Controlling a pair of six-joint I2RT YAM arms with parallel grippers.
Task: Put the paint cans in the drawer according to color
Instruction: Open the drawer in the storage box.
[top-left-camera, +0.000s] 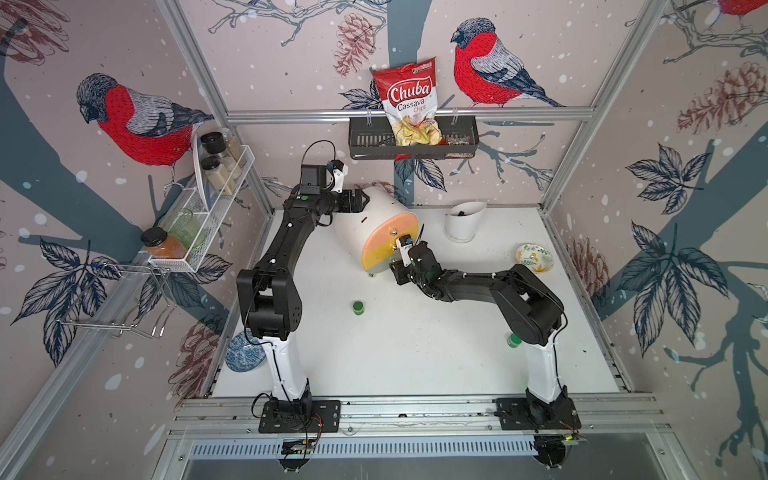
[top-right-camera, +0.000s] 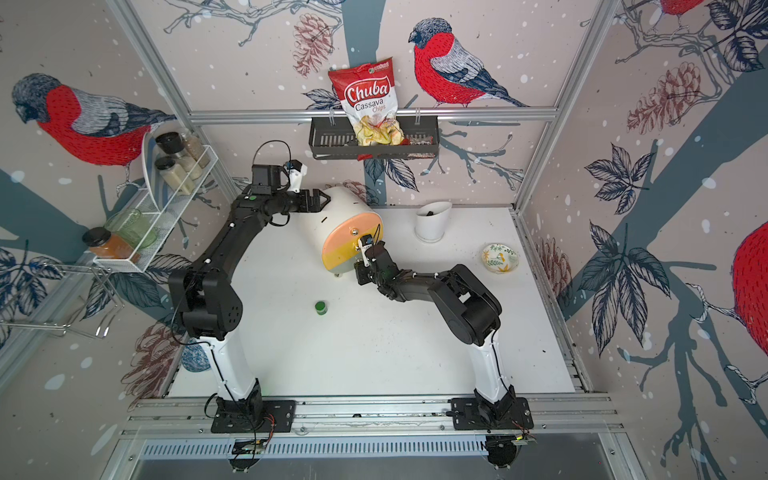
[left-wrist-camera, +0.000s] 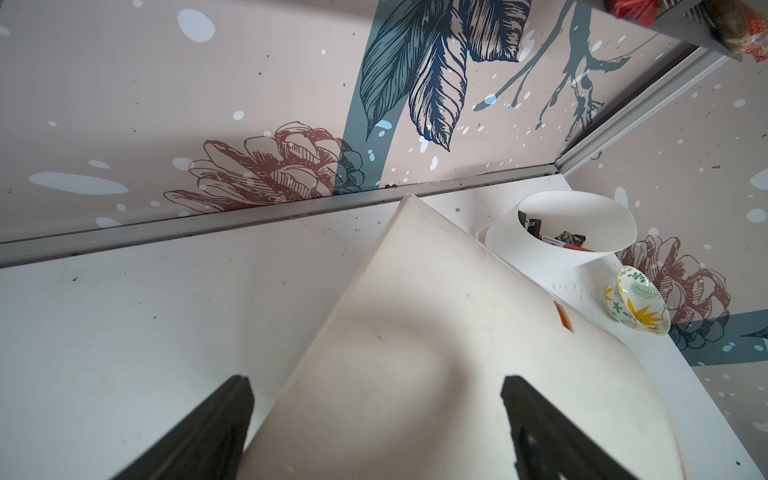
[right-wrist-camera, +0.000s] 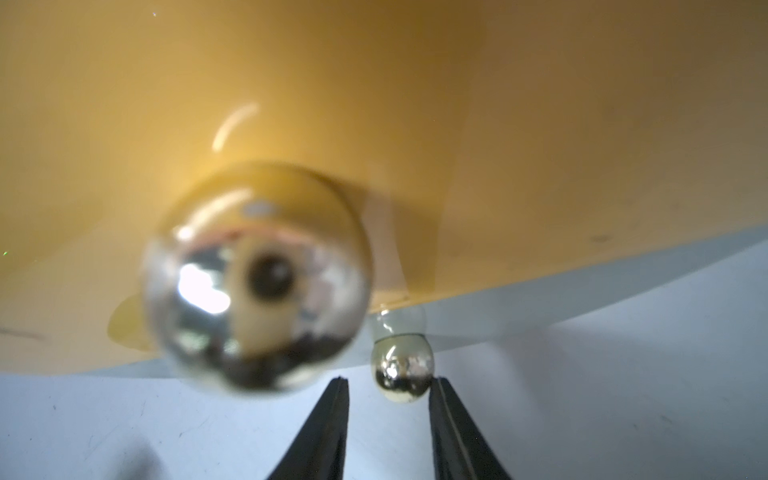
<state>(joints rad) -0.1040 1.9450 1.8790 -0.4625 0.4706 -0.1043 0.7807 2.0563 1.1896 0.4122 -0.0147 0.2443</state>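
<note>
The drawer (top-left-camera: 370, 220) (top-right-camera: 328, 216) is a white chest standing at an angle at the back of the table, its peach, yellow and grey-green fronts facing the right arm. My left gripper (top-left-camera: 360, 198) (left-wrist-camera: 376, 380) is open against its white back (left-wrist-camera: 415, 332). My right gripper (top-left-camera: 395, 264) (right-wrist-camera: 390, 380) is at the lowest front, fingers narrowly apart, open. The small brass knob (right-wrist-camera: 402, 370) sits at their tips, next to one finger. A larger blurred knob (right-wrist-camera: 255, 278) sits on the yellow front. One green paint can (top-left-camera: 358, 307) (top-right-camera: 321, 307) stands mid-table. Another (top-left-camera: 514, 340) peeks from behind the right arm.
A white slant-rimmed cup (top-left-camera: 463, 222) and a floral bowl (top-left-camera: 535, 257) stand at the back right. A blue plate (top-left-camera: 243, 353) lies by the left arm's base. A wire shelf with jars (top-left-camera: 216, 178) and a black basket with a chips bag (top-left-camera: 411, 137) hang on the walls.
</note>
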